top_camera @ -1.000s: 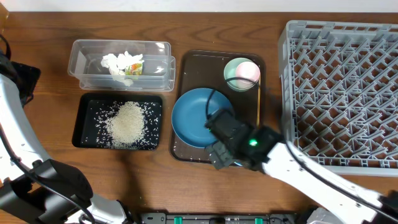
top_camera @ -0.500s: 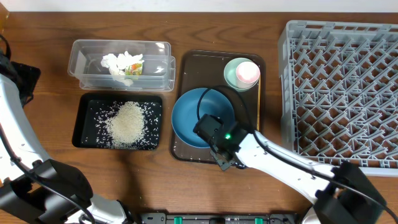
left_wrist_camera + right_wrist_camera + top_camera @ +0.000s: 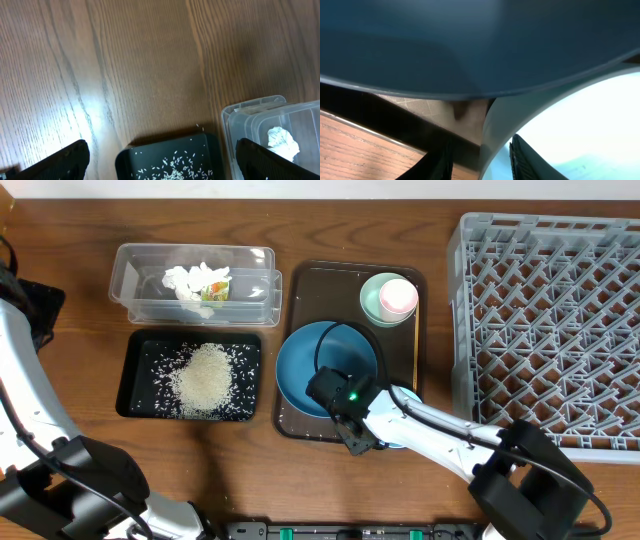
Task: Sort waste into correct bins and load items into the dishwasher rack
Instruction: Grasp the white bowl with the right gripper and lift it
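At the far left of the table [image 3: 300, 230], our left gripper [image 3: 162, 150] hangs with its jaws wide apart and empty. It is to the left of the clear plastic tub [image 3: 140, 270] that holds the crumpled tissue [image 3: 195, 280] and the matte black tray [image 3: 138, 392] that holds the heaped rice [image 3: 205, 378]. On the glossy brown serving tray [image 3: 320, 288] lies the smooth, round dark blue plate [image 3: 310, 365]. At its lower right edge we have the right gripper [image 3: 480, 152], jaws part-way together, one finger on each side of the thin curved rim of the light blue bowl [image 3: 570, 110]. The bowl sits tucked partly under the plate's lip. The wrist view is close and dim, so we cannot tell whether the pads grip the rim. Behind it the mint green bowl [image 3: 372, 298] cradles the pink cup [image 3: 398, 296], with the thin wooden stick [image 3: 414, 345] lying front to back along the tray's right side. The grey lattice rack [image 3: 458, 310] lies to the right of the bowl, nearer our right arm.
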`<state>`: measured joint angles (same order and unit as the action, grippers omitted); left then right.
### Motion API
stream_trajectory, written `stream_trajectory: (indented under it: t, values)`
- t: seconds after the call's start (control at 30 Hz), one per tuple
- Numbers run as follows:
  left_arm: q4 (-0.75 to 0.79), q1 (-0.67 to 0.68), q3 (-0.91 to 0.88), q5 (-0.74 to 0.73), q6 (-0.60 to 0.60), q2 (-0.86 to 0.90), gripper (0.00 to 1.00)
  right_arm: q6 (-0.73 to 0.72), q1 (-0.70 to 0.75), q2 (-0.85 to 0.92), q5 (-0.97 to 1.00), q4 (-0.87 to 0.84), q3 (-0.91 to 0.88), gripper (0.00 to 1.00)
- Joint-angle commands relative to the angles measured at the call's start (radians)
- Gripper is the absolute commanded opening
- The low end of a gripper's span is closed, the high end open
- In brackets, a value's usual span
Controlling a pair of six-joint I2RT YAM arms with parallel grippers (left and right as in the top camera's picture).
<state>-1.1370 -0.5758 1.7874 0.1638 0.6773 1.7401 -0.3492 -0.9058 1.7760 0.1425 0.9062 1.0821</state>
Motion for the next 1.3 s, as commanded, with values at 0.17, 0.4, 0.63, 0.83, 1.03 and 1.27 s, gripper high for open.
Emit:
stream_trajectory:
  t: [0.17,0.4,0.63,0.83,1.03,1.27]
  values:
    - [-0.003,-0.004,0.002,0.006,-0.003,0.005,0.95,-0.020,-0.005,-0.032,0.000,0.034,0.041,0.08]
    - [-0.003,-0.004,0.002,0.006,-0.003,0.005,0.95,-0.024,-0.004,-0.072,-0.001,0.075,0.053,0.01]
    - [-0.003,-0.004,0.002,0.006,-0.003,0.005,0.95,-0.024,0.024,-0.191,0.096,0.225,0.149,0.01]
    - [-0.003,-0.003,0.002,0.006,-0.003,0.005,0.95,0.032,0.161,-0.358,0.146,0.226,0.195,0.01]
    - [-0.003,-0.004,0.002,0.006,-0.003,0.005,0.95,0.071,0.471,-0.488,0.105,0.142,0.195,0.01]
    - [-0.003,-0.004,0.002,0.005,-0.003,0.005,0.95,0.278,0.888,-0.495,-0.476,-0.054,0.187,0.01]
